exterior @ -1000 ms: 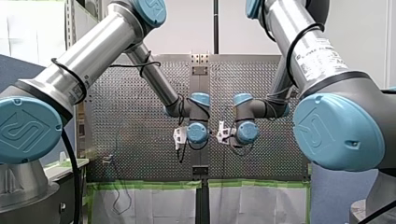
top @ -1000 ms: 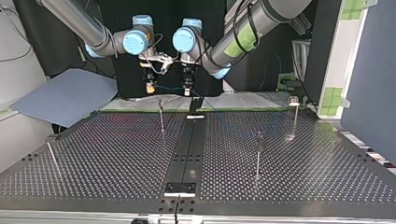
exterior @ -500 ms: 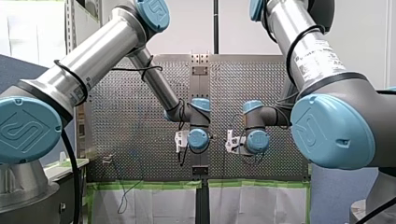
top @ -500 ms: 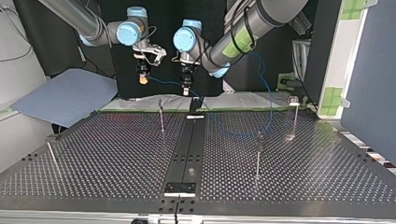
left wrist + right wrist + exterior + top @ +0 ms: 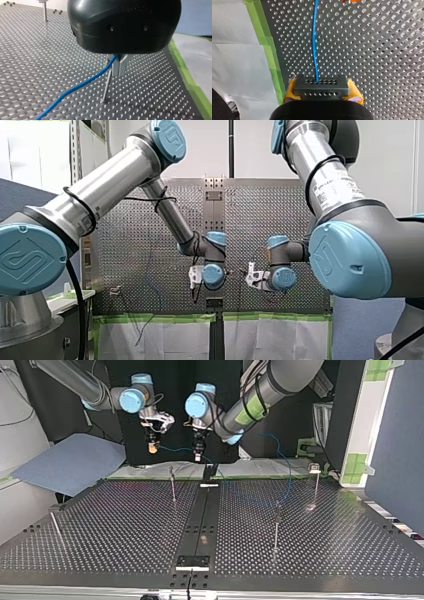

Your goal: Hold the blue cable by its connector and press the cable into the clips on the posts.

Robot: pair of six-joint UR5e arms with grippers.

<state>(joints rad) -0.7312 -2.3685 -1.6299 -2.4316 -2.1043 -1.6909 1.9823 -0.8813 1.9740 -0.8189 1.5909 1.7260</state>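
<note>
In the right wrist view my right gripper [image 5: 322,92] is shut with its yellow pads on a black perforated connector [image 5: 321,84]; the blue cable [image 5: 314,42] leaves it straight ahead over the perforated panel. In the left wrist view my left gripper [image 5: 119,73] has its metal fingers shut on the blue cable [image 5: 82,83], which hangs away below, above a thin post [image 5: 107,86]. In the top view both grippers hover over the panel's far edge, my right gripper [image 5: 153,449] left of my left gripper [image 5: 198,453], with the cable [image 5: 175,450] spanning between them.
Thin posts stand on the plate in the top view: one near the far edge [image 5: 172,484], one right of the middle [image 5: 276,527], one at the far right [image 5: 315,485], one at the near left [image 5: 55,527]. Slack cable loops at the far right [image 5: 286,467]. Green tape [image 5: 270,55] borders the panel.
My right gripper has moved toward the top view's left, away from my left gripper, drawing the cable out between them. The slack loop at the right has risen and swung.
</note>
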